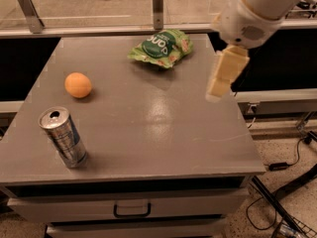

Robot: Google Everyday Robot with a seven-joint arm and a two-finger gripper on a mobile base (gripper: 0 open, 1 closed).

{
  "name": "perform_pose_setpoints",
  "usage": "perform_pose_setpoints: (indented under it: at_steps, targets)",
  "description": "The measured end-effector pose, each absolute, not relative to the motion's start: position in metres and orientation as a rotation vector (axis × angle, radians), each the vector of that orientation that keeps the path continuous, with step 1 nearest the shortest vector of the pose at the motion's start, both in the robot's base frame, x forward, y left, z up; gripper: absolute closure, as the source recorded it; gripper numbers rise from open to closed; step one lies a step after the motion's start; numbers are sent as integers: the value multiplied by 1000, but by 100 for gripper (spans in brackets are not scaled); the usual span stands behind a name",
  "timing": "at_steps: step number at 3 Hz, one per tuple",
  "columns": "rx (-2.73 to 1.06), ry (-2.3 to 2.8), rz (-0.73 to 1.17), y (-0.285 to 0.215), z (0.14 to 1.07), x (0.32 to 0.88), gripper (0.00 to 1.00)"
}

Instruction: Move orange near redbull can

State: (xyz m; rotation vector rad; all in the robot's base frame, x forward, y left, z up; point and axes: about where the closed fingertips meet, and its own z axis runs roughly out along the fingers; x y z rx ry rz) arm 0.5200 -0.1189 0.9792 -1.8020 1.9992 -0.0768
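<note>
The orange [78, 85] sits on the grey table [163, 133] at the left, a short way behind the redbull can [63, 137]. The can stands upright near the table's front left corner, silver with blue panels and an open pull-tab top. Orange and can are apart, with a gap of about one can-height between them. My gripper [217, 90] hangs on the white arm above the table's right side, far from both the orange and the can, holding nothing that I can see.
A green snack bag [161, 47] lies at the back middle of the table. A metal rail with posts [157, 6] runs behind the table. A drawer handle [132, 211] shows below the front edge. Cables [292, 182] lie on the floor at the right.
</note>
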Motion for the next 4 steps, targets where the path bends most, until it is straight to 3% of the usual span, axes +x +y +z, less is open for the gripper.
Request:
perform_pose_setpoints:
  at_steps: [2,3,4]
  targets:
    - [-1888,1864,62,-30,964,570,0]
    - [-1933,1805,152,42,940,602,0]
    - [-1950,1788,174,69,929,612,0]
